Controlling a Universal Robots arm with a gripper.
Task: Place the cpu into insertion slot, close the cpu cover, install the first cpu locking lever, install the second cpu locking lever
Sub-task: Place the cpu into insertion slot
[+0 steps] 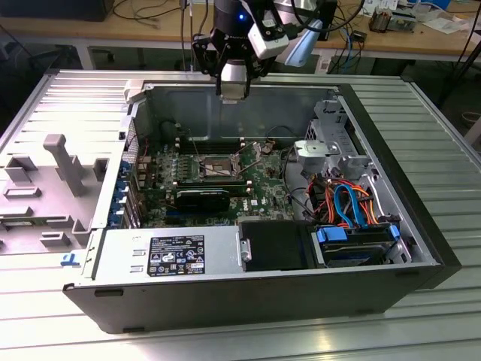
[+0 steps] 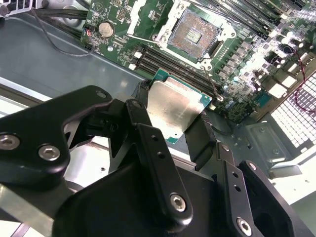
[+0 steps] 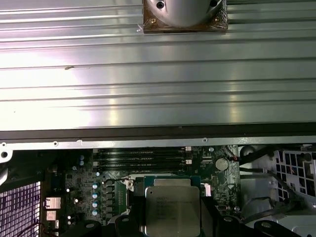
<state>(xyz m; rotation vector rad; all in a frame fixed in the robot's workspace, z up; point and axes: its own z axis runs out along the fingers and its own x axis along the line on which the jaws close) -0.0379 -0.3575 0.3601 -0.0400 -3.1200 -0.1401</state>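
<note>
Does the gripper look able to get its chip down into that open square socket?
Probably yes: the gripper holds the cpu clear of the insertion slot, which lies open and empty, nothing standing between them.

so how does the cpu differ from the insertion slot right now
The cpu has a plain silvery metal top; the insertion slot is dark inside with a silver rim. The cpu is clamped in the end effector, clear of the green board; the insertion slot sits on that board, uncovered and empty. Both are square.
</note>
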